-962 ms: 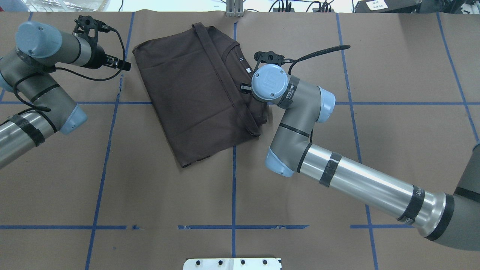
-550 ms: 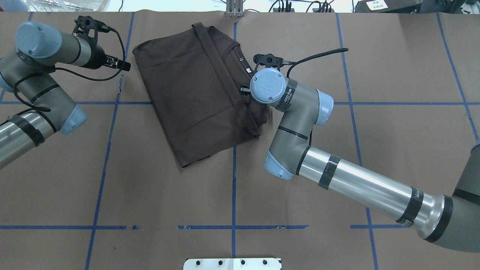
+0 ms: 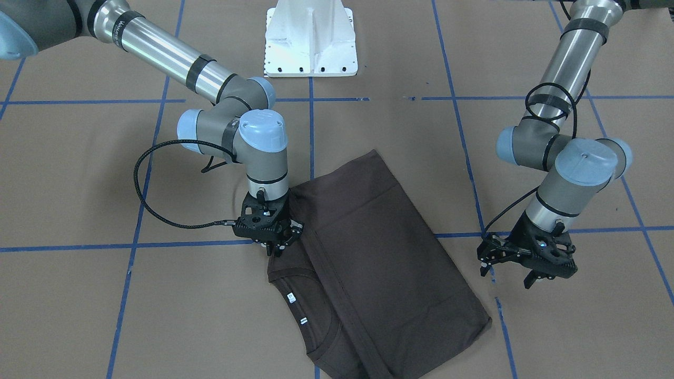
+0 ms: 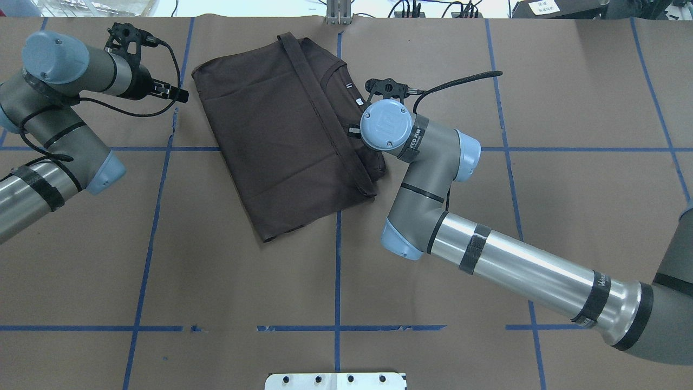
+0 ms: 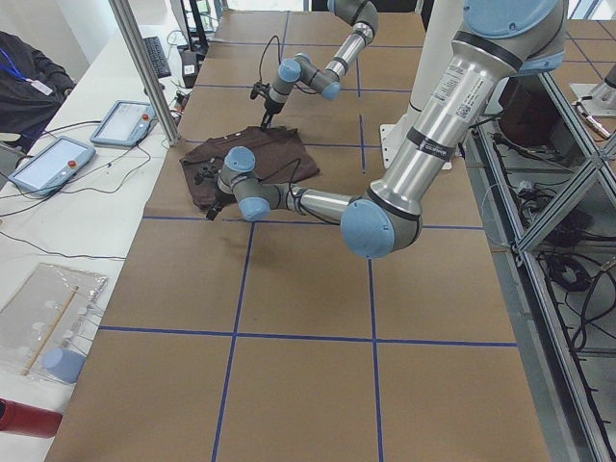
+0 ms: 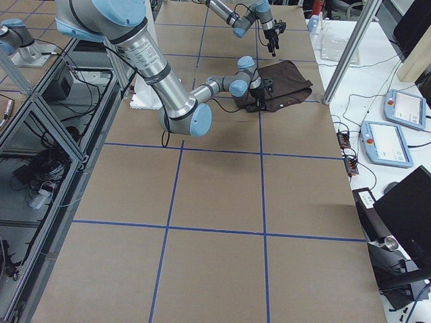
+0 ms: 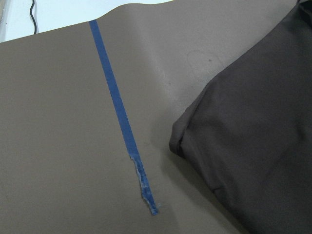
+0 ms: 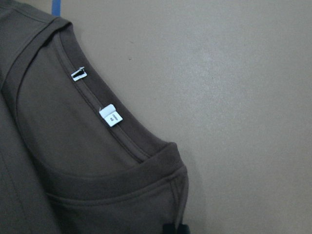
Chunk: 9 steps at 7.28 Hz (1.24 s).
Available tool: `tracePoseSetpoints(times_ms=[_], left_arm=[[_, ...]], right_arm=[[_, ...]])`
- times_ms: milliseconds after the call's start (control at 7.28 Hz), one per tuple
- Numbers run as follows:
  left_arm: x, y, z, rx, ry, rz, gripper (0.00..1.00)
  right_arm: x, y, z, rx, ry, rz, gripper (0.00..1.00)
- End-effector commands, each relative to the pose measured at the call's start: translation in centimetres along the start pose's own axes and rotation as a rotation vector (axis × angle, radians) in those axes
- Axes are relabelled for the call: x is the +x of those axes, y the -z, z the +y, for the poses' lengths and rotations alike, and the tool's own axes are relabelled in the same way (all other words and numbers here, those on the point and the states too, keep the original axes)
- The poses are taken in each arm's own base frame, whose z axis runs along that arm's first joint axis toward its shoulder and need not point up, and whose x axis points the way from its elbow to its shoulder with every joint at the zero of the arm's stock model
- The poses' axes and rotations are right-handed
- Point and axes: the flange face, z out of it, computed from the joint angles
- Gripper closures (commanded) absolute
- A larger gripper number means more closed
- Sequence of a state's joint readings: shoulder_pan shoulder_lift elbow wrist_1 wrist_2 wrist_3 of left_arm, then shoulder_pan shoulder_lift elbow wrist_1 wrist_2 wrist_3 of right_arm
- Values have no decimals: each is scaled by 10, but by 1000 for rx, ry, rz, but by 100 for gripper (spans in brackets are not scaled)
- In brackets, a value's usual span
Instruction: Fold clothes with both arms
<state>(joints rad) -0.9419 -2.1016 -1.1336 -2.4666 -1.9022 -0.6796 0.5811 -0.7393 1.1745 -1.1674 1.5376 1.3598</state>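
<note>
**Right arm** [image 3: 158,58]: you have it reaching in low with the elbow folded and the wrist tilted. The right tool [image 3: 275,246] points down at a slant at the shoulder edge of the dark brown T-shirt [image 3: 379,252].
- Its fingertips meet the fabric just beside the ribbed collar [image 8: 122,131].
- The wrist hides them from overhead, but they are closing on the cloth.
- The white neck tags [image 8: 110,115] lie just ahead of this tool.

**Left arm** [image 3: 571,58]: the wrist is angled down. The left tool [image 3: 528,281] hangs over bare worktop [image 3: 105,295], just beside the shirt's corner and clear of it.
- Its fingers are wide open, holding nothing.

**T-shirt:** it lies folded flat between the two tools. In the front-facing view its collar end runs off the bottom edge.
</note>
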Motion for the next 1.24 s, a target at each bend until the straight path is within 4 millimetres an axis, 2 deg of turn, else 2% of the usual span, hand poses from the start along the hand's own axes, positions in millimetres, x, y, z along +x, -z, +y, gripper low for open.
tracePoseSetpoints(times_ms=[0,137,275,550,687,825,962,1099], left_arm=[[1,0,0,1,0,1,0],[1,1,-1,3,0,3,0],[5,4,-4,10,-3,8,0],[6,8,1,14,-1,14,0],[10,17,5,23,4,29,0],[12,20,8,14,18,46,0],[13,20,9,9,19,52,0],[13,21,10,9,19,52,0]], right_arm=[[-3,5,-1,-2,-3,-9,100],[1,18,0,0,-5,-33,100],[33,31,15,-3,1,-57,100],[105,68,70,-22,6,-99,100],[138,84,100,-23,32,-103,100],[181,97,129,-40,56,-86,100],[205,111,140,-45,69,-82,100],[221,110,150,-53,81,-64,100]])
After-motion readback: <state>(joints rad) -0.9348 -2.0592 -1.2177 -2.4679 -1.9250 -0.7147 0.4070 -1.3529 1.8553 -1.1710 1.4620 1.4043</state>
